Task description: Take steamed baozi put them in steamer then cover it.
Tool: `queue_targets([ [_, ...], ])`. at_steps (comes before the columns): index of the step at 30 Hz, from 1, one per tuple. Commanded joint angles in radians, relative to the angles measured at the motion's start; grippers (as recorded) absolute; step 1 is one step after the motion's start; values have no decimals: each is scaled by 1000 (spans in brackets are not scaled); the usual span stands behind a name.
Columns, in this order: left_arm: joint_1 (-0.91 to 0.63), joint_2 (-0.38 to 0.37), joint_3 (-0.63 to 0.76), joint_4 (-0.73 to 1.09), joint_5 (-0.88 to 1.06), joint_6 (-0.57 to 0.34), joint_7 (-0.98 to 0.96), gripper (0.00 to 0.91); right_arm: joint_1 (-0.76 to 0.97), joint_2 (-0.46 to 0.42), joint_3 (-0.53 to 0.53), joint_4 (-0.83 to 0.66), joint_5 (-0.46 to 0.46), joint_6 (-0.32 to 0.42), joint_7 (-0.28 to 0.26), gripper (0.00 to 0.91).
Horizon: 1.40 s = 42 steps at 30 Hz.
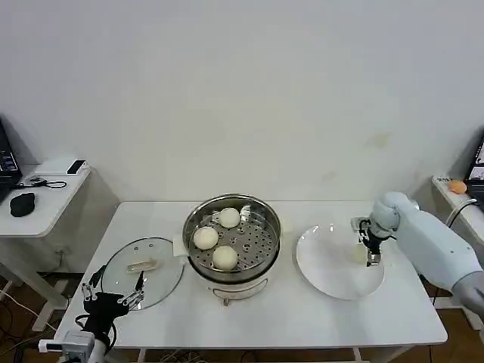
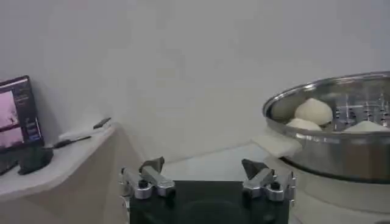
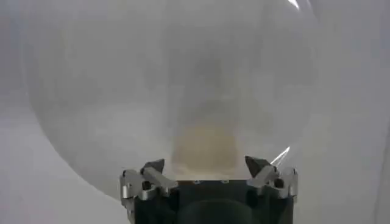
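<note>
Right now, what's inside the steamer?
Three steamed baozi sit on the perforated tray inside the steamer. The space beneath the tray is hidden. The cover lies off on the table, beside the steamer.

No text, label, brand or number can be read anywhere. The laptop screen (image 2: 15, 115) on the side bench shows only blurred shapes.

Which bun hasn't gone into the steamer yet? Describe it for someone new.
Start at the steel steamer mid-table, then look to the white plate on the robot's right. The last baozi sits there under the right gripper, alone; the other three are on the steamer's perforated tray.
</note>
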Motion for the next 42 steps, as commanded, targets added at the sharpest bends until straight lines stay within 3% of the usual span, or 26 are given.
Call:
queue_targets([
  [1, 1, 1, 1, 1, 4, 0, 0, 907, -10, 1, 15, -8, -9, 0, 3, 705],
  [7, 4, -2, 2, -2, 7, 0, -1, 907, -8, -1, 19, -10, -7, 1, 5, 635],
  [25, -4, -3, 15, 2, 16, -3, -2, 907, 21, -28, 24, 16, 29, -8, 12, 605],
  [29, -17, -3, 19, 11, 18, -1, -1, 907, 72, -68, -5, 106, 118, -36, -4, 605],
  [33, -32, -2, 21, 24, 14, 1, 0, 907, 199, -98, -99, 241, 220, -63, -19, 605],
  [42, -35, 10, 10, 37, 53, 4, -3, 907, 477, -30, -264, 414, 524, -168, -58, 605],
])
